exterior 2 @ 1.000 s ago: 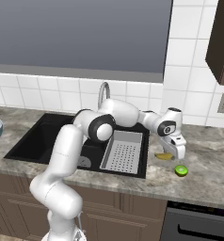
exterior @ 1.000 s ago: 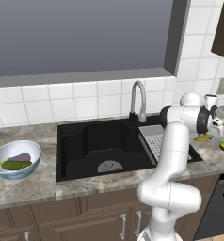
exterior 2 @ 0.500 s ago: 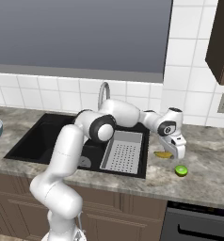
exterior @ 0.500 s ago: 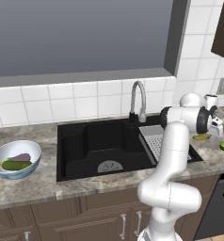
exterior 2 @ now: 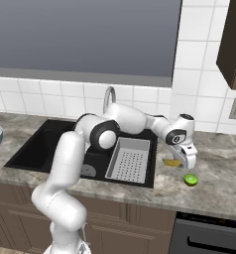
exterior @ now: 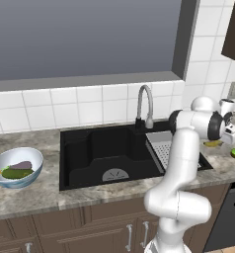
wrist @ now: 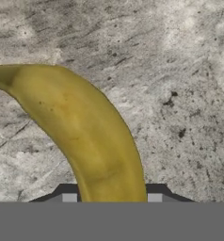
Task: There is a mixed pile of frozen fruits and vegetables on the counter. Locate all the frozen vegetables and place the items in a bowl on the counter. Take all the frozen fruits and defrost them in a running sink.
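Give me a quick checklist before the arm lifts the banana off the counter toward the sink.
1. Hand closed on the banana: ok, the hand view shows both fingertips against its sides.
2. Banana lifted off the counter: not ok, it lies on the granite.
3. Lime out of the way: ok, it sits apart on the counter, in front of the hand.
4. Sink basin free to receive fruit: ok, just the grey tray on its right side.
5. Faucet running: not ok, no stream shows.
6. Vegetables in the bowl: ok, the cucumber and eggplant lie inside.
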You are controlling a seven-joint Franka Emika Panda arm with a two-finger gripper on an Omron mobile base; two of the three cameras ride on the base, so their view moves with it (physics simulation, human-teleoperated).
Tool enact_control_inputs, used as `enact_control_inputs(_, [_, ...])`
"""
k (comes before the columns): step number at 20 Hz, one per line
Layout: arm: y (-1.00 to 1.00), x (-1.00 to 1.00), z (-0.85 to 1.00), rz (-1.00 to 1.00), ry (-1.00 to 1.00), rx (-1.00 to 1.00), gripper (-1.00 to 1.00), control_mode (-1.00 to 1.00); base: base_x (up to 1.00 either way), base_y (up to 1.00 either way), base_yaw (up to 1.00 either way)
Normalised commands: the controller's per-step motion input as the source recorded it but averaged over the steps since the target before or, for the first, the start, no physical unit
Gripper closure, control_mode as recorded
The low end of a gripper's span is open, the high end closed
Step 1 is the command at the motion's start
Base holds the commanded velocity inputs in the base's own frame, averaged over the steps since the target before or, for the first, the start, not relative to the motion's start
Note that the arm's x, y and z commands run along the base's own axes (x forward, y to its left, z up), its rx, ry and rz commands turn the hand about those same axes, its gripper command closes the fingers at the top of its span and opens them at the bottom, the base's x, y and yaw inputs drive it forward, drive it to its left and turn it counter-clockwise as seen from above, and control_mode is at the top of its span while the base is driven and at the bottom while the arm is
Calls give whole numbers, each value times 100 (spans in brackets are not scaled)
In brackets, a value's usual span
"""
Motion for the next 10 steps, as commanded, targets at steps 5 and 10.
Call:
enact_control_inputs(5, [47,-16,18,0,-3,-5,100,-100,0,0,0])
enact_control_inputs(10, [61,-14,21,1,0,-7,100,-100,0,0,0])
